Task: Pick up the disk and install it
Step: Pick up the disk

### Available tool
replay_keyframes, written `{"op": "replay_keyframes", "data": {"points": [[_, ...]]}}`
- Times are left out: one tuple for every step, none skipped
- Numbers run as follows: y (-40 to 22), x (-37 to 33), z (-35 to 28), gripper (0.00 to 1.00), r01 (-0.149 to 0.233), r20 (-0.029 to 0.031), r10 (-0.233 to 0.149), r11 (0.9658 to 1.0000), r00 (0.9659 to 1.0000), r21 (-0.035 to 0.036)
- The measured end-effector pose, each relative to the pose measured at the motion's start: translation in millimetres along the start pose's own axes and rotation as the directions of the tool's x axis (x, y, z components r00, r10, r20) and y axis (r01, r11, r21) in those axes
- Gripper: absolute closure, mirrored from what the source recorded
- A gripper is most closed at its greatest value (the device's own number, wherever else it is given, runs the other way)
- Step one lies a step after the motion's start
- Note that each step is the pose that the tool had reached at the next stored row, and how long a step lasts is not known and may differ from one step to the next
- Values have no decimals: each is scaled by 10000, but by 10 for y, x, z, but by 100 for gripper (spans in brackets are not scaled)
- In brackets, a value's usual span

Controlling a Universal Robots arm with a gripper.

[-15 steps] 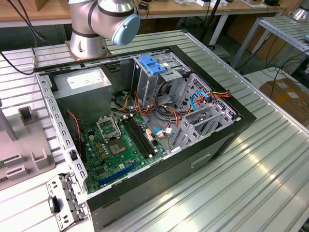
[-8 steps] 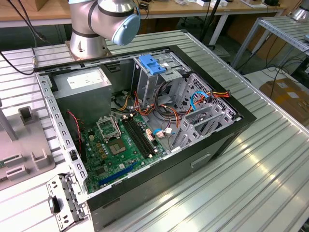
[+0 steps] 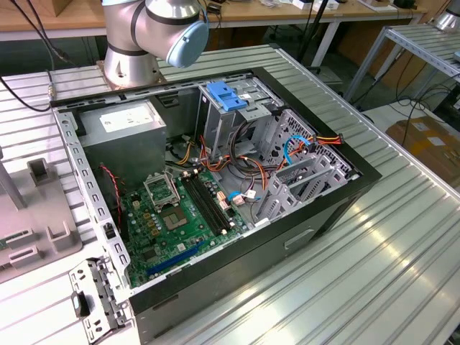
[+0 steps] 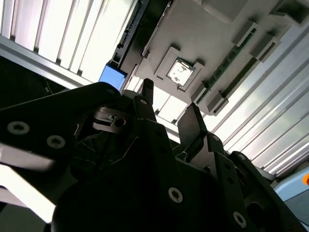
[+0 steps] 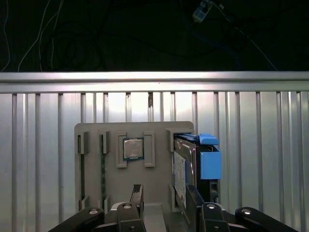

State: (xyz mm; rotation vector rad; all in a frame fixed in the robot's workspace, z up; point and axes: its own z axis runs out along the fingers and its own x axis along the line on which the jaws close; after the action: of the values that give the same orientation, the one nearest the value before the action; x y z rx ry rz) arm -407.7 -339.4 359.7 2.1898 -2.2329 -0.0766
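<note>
First wrist view looks straight down past the gripper [image 5: 164, 203] onto a grey tray [image 5: 160, 145] lying on the ribbed metal table [image 5: 48, 145]. The disk [image 5: 205, 164] stands on edge in a slot at one side of that tray, with its blue rail and tab facing outward. A square chip [image 5: 133, 148] sits in a pocket near the tray's middle, and thin memory sticks [image 5: 103, 169] fill the slots beside it. The two dark fingers [image 5: 193, 200] are partly open with nothing between them. One lines up with the disk, but I cannot tell whether it touches it.

Second wrist view takes the same spot from low and slantwise. The gripper [image 4: 169, 108] looms large and dark, and its fingers [image 4: 193, 121] are plainly apart. Beyond it are the chip [image 4: 180, 72] in the tray [image 4: 212, 34] and a patch of the disk's [image 4: 112, 77] blue.

Exterior view gives the rest of the room. An open case [image 3: 215, 284] lies on its side on the table [image 3: 374, 251], with the green board [image 3: 172, 215] and tangled cables exposed. A grey box [image 3: 122, 133] sits in one corner of it, and a pale-blue clip [image 3: 225, 97] tops the drive cage. The arm [image 3: 154, 29] rises from its base just behind the case.
</note>
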Motion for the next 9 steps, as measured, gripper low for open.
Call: {"op": "replay_keyframes", "data": {"points": [[0, -1, 2, 52, 0, 0, 0, 10000, 10000, 0], [0, -1, 4, 52, 1, 0, -1, 10000, 10000, 0], [0, -2, 5, 52, 0, 0, 0, 10000, 10000, 0], [0, -3, 7, 52, 0, 0, 0, 10000, 10000, 0], [0, -5, 10, 52, 0, 0, 0, 10000, 10000, 1], [0, -6, 12, 52, 1, 0, -1, 10000, 10000, 1], [0, -7, 14, 52, 1, 0, -1, 10000, 10000, 1], [0, -8, 16, 52, 1, 0, -1, 10000, 10000, 0], [-1, -9, 17, 52, 1, 0, -1, 10000, 10000, 0]]}}
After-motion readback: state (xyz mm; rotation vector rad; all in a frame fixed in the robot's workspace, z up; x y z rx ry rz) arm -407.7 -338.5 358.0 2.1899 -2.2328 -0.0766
